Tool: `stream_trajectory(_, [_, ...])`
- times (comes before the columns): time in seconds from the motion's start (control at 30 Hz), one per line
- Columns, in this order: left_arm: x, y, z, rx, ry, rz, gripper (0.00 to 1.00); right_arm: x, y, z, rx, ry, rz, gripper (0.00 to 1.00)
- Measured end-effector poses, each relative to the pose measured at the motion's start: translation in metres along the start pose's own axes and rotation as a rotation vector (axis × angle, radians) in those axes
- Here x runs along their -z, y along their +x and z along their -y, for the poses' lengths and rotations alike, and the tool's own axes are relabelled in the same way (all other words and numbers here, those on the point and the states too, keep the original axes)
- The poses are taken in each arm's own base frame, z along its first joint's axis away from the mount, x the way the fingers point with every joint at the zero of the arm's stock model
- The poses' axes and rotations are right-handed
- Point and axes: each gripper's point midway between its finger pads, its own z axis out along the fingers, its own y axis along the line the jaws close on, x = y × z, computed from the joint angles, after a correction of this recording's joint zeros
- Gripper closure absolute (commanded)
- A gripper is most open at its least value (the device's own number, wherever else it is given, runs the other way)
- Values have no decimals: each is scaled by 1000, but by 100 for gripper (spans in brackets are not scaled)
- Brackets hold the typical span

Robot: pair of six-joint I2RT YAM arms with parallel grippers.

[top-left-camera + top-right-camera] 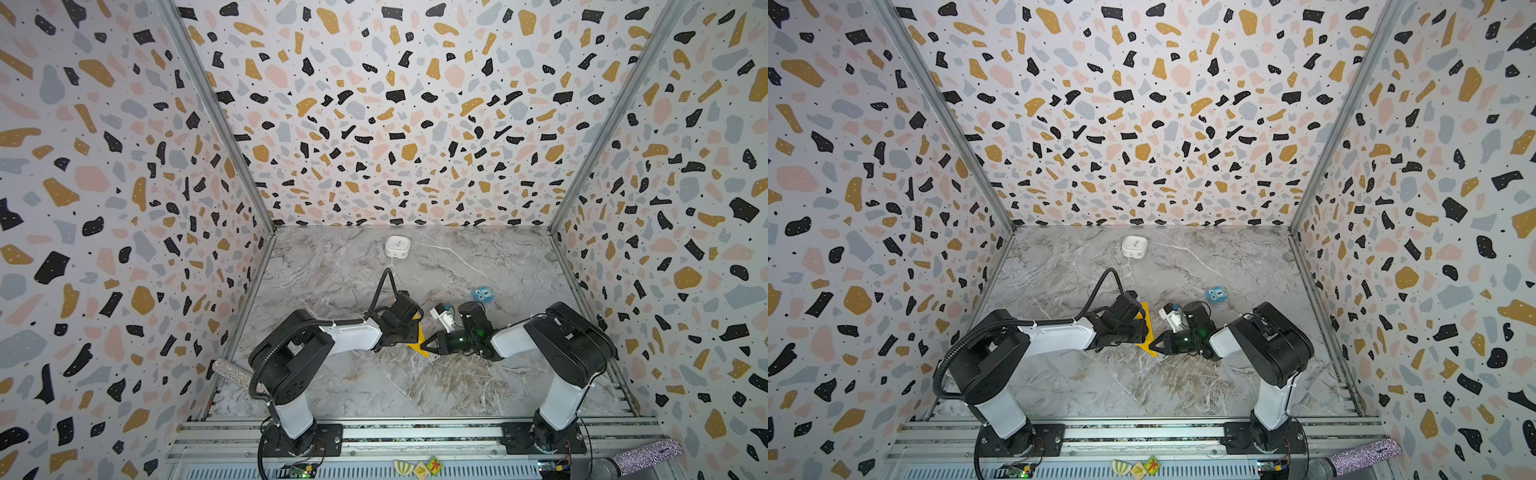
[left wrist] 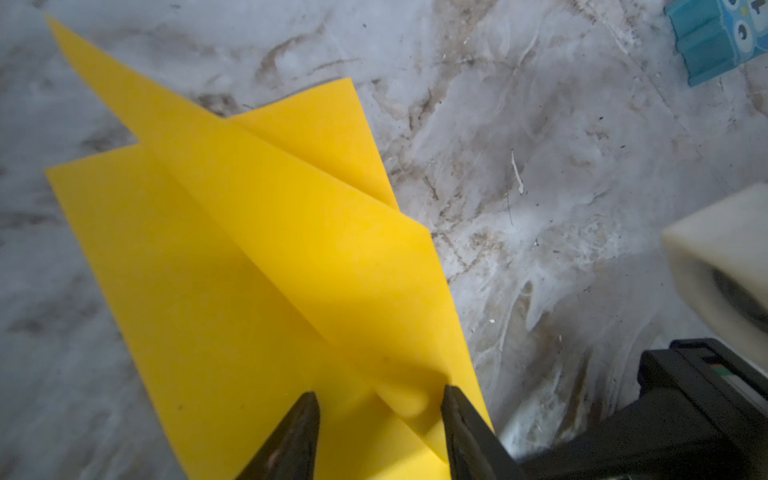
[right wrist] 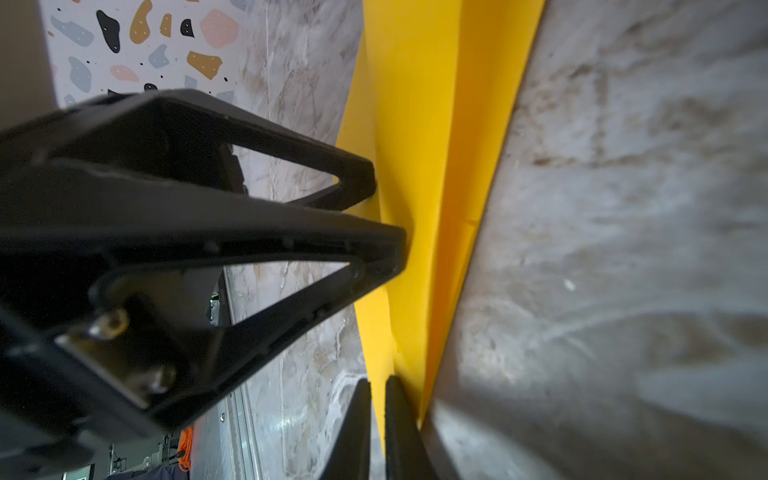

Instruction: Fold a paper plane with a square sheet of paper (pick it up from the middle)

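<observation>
Now the right gripper [image 3: 377, 384] is pinching the paper plane [image 2: 257, 249] while the left gripper [image 2: 380, 399], jaws apart, is touching it.

Marble-patterned tabletop [image 1: 332, 274] ringed on three sides by terrazzo-print walls [image 1: 104, 166]: a white rounded box [image 1: 397, 248] sits at twelve o'clock, and a small blue cube with eyes [image 1: 482, 294] at two o'clock, well apart.
</observation>
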Motion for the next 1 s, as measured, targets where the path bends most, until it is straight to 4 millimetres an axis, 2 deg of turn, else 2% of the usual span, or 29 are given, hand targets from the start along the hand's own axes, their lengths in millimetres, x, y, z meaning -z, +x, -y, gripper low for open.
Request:
stream_trajectory(0.4, [1,-1,2,-7,-10,-11,47,-1,2,2,1,6,-9,89])
stream_trajectory(0.57, [8,-10,9,-12,3,-13,48,-2,1,4,6,20,-17,89])
stream_trajectory(0.7, [13,-12,5,-8,-16,-45,48,-2,1,5,11,27,-24,90])
stream_trajectory(0.93, [47,-49,21,-10,30,38,56,-2,1,6,14,36,-36,91])
stream_trajectory(1.0, [50,-54,25,-10,44,55,60,-2,1,6,13,38,-38,91])
